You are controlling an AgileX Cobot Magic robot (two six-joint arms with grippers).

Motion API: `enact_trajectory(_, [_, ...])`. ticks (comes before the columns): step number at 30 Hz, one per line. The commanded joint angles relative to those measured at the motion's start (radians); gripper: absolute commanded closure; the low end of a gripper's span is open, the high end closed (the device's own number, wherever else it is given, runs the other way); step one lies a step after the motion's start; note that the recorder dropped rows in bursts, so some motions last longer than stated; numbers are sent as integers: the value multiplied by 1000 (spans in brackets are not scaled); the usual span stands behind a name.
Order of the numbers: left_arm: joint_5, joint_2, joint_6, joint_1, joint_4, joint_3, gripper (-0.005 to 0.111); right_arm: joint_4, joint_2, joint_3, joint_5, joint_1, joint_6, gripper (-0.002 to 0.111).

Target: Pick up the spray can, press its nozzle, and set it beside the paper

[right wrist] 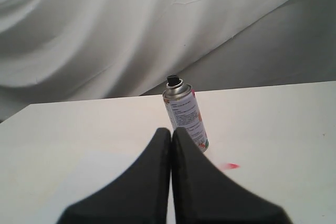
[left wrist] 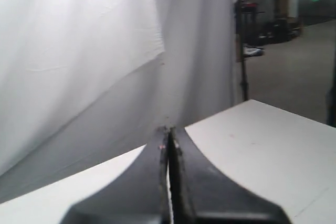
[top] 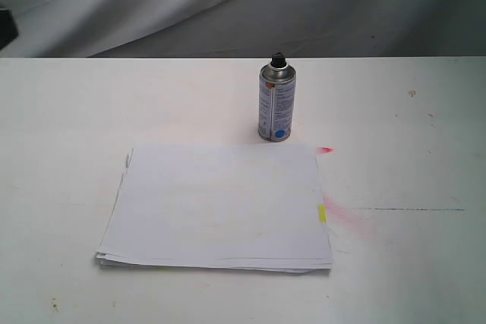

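Can: you've got the spray can (top: pixel 276 104) upright on the table (top: pixel 61 111), just past the paper's far edge, toward that edge's R end. Can't tell whether the base touches the sheets.
Nozzle: its nozzle (top: pixel 279 59) is black, sits on the silver dome and is in plain view.
Paper: the paper (top: pixel 220 206) is a white stack lying flat mid-table. Its edges are a bit fanned along the L side and near edge, w/ a yellow mark (top: pixel 322 214) on the R edge.
L jaws: left gripper (left wrist: pixel 168 129) is closed tip to tip and holds nothing. It sits above the tabletop, w/ a table edge and the grey backdrop (left wrist: pixel 79 51) ahead of it.
R jaws: right gripper (right wrist: pixel 171 129) is pressed together and empty. The can stands beyond the tips, apart from them.
Edges: the far table edge runs behind the can, w/ a strip of bare top btwn them and cloth right behind the edge.
Room: you have bare white surface wide to L and R of the stack and can, and a narrower band along the stack's near edge.
Marks: a small red mark (top: pixel 326 149) lies just off the paper's far R corner. A pink smear (top: pixel 349 218) sits beside the yellow mark, and a thin dark line (top: pixel 410 209) runs R from it.
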State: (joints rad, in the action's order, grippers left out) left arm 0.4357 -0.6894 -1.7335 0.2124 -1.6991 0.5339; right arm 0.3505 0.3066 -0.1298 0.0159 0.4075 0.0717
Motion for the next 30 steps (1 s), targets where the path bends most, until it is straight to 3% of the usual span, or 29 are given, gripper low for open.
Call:
enact_trajectory(1, [-320,143,58,61,4,-110,107,2,4,4,9,0,-1,108])
enact_trajectory(5, [-497,225,58,106,4,-226,107,2,4,4,9,0,-1,108])
enact_trajectory(9, [-516,253,108,110,92,-321,107,2,4,4,9,0,-1,108])
enact_trajectory(11, [-516,269,238,110,219,-356,107,2,4,4,9,0,-1,108])
enact_trajectory(14, [-553,300,581,110,506,-402,107,2,4,4,9,0,-1,108])
enact_trajectory(17, [-576,322,938,110,879,-439,107,2,4,4,9,0,-1,108])
enact_trajectory(20, [-570,329,1193,110,1211,-455,107,2,4,4,9,0,-1,108])
enact_trajectory(21, [-567,329,1232,110,1256,-459,107,2,4,4,9,0,-1,108])
enact_trajectory(25, [-564,329,1271,100,1281,-497,107,2,4,4,9,0,-1,108])
enact_trajectory(30, [-559,329,1344,39,1279,-534,107,2,4,4,9,0,-1,108])
